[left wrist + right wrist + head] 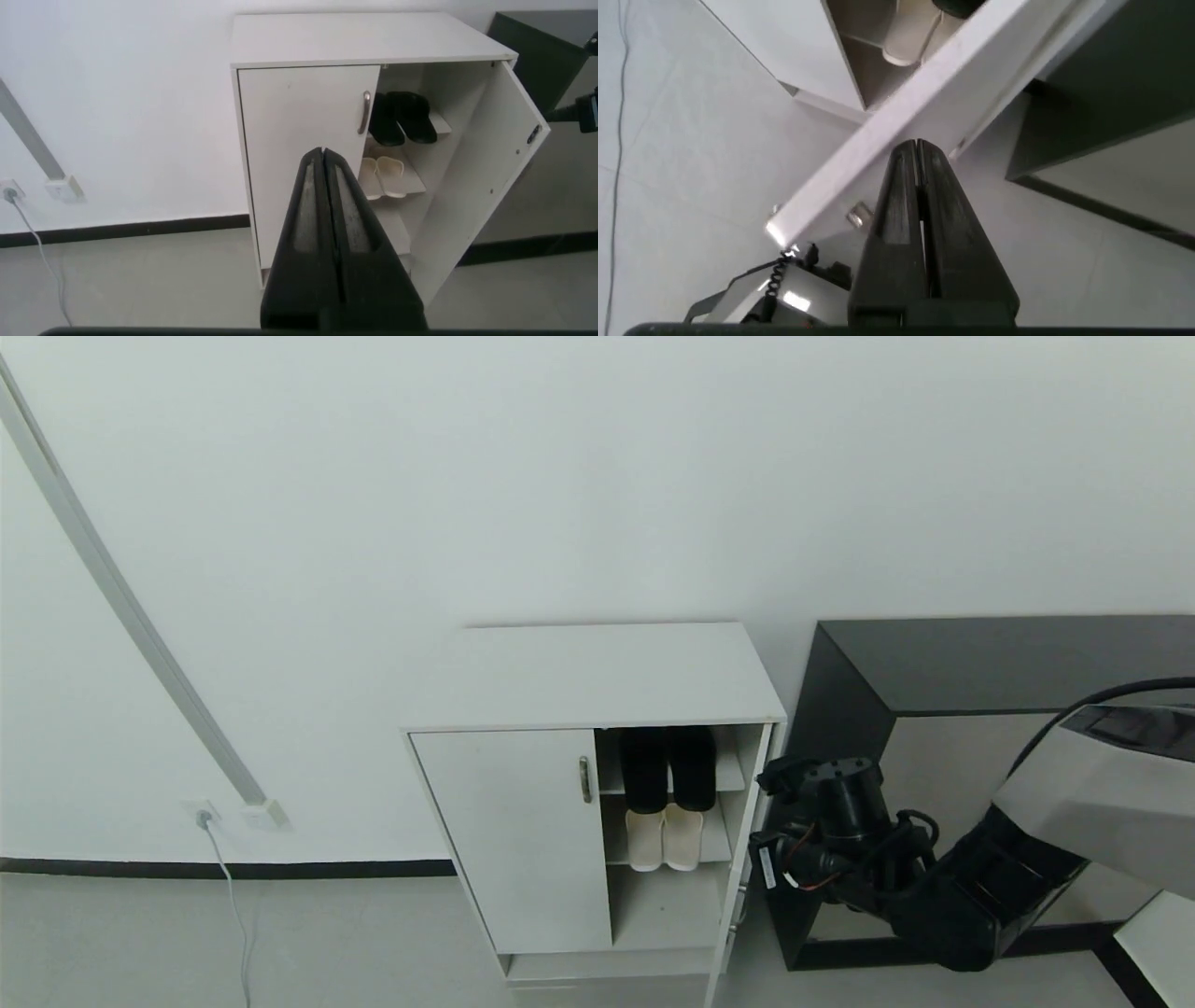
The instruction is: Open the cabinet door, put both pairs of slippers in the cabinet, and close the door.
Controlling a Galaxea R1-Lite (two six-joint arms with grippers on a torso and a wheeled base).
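The white cabinet [597, 677] stands against the wall with its left door [509, 840] closed and its right door [747, 859] swung open. A black pair of slippers [667, 770] lies on the upper shelf, and a white pair [663, 838] on the shelf below. My right gripper [771, 773] is shut and empty, right at the outer side of the open door [906, 131]. My left gripper [322, 163] is shut and empty, held back from the cabinet front; past it I see the black slippers [406, 117], the white slippers [385, 177] and the open door [486, 177].
A black table [1008, 663] stands right of the cabinet, close behind the open door and my right arm. A wall socket [201, 817] with a cable hangs low on the left wall under a slanted conduit [121, 597]. Bare floor lies in front of the cabinet.
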